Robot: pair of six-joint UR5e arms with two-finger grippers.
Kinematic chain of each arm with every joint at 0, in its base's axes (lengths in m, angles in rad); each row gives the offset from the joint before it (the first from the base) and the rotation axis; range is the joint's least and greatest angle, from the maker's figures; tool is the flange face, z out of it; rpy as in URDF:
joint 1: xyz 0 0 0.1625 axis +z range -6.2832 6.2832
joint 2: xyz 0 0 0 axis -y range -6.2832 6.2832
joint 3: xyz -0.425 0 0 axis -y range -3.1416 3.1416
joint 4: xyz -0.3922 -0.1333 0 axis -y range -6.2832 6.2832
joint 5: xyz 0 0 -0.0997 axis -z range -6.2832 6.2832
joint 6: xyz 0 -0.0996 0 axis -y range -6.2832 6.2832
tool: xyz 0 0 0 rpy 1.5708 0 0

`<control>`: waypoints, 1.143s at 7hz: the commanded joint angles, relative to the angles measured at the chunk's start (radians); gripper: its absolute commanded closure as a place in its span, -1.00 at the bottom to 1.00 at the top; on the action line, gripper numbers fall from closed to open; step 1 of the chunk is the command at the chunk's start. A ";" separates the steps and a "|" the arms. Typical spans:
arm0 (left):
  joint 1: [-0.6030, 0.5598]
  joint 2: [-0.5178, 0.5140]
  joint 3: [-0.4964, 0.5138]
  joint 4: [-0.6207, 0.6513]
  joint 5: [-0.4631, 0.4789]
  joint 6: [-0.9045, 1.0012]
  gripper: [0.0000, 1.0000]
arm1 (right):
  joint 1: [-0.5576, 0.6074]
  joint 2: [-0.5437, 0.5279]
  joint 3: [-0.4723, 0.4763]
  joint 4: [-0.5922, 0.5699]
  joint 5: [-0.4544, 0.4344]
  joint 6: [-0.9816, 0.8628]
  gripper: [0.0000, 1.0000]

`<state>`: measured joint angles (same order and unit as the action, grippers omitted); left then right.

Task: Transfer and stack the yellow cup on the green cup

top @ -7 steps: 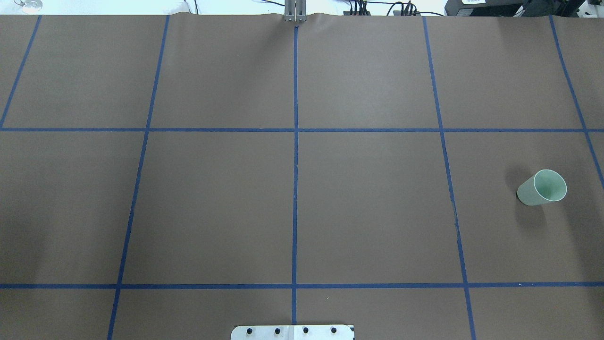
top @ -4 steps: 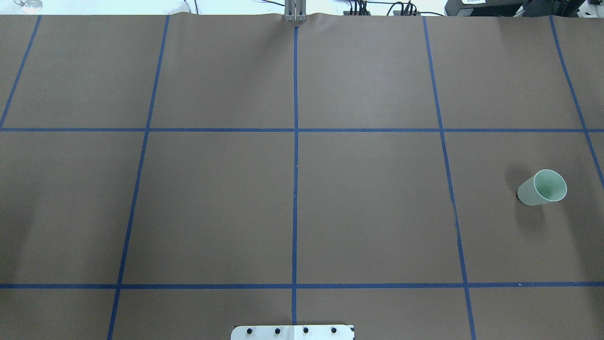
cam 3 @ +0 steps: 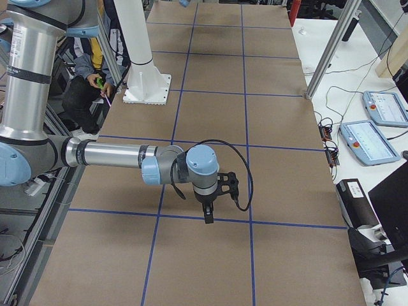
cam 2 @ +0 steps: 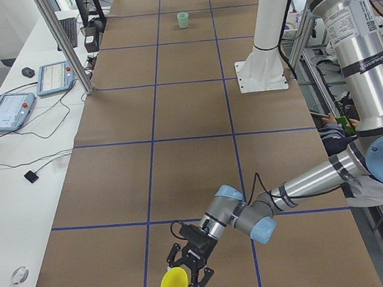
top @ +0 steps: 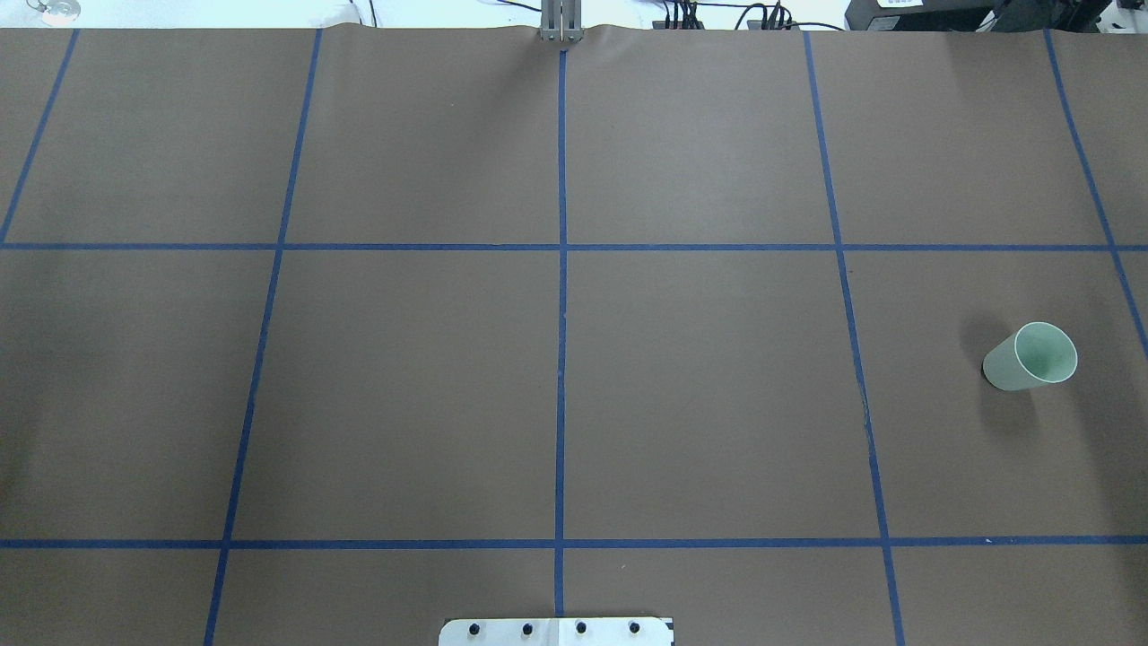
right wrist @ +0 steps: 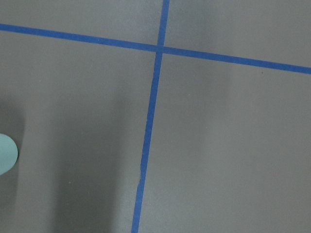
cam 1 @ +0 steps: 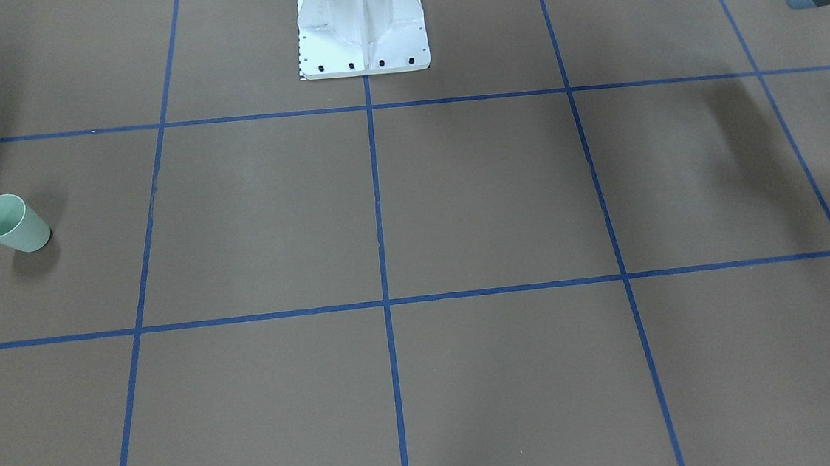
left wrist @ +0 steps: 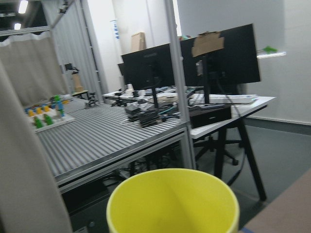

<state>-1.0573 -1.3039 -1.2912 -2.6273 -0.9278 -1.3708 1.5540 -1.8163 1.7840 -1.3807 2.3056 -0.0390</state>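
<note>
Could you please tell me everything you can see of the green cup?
The green cup is a small pale mint tumbler, smooth and plastic-looking, tapering toward its base, with no handle. It stands upright, mouth up, and looks empty. It rests on the brown-covered table on the robot's right side, inside one square of the blue tape grid, clear of its lines. Only the table touches it.

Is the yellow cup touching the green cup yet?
Apart. The exterior left view shows the yellow cup at the near end of the table and the green cup standing at the far end, several taped squares away.
</note>
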 commanded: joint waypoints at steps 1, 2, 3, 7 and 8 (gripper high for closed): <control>-0.006 -0.133 -0.002 -0.162 -0.038 0.215 0.35 | 0.000 0.000 0.000 0.025 0.000 0.001 -1.00; -0.007 -0.167 -0.017 -0.259 -0.111 0.323 0.35 | 0.000 0.000 0.003 0.028 0.001 0.001 -1.00; -0.007 -0.199 -0.073 -0.330 -0.171 0.457 0.35 | 0.000 0.005 0.003 0.028 0.001 0.001 -1.00; -0.006 -0.233 -0.339 -0.353 -0.510 0.556 0.33 | 0.000 0.021 0.008 0.031 0.001 0.001 -1.00; -0.006 -0.244 -0.390 -0.355 -0.631 0.617 0.49 | 0.000 0.031 0.006 0.037 0.001 0.001 -1.00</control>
<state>-1.0633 -1.5300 -1.6169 -2.9796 -1.4259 -0.8105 1.5539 -1.7946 1.7907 -1.3487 2.3071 -0.0383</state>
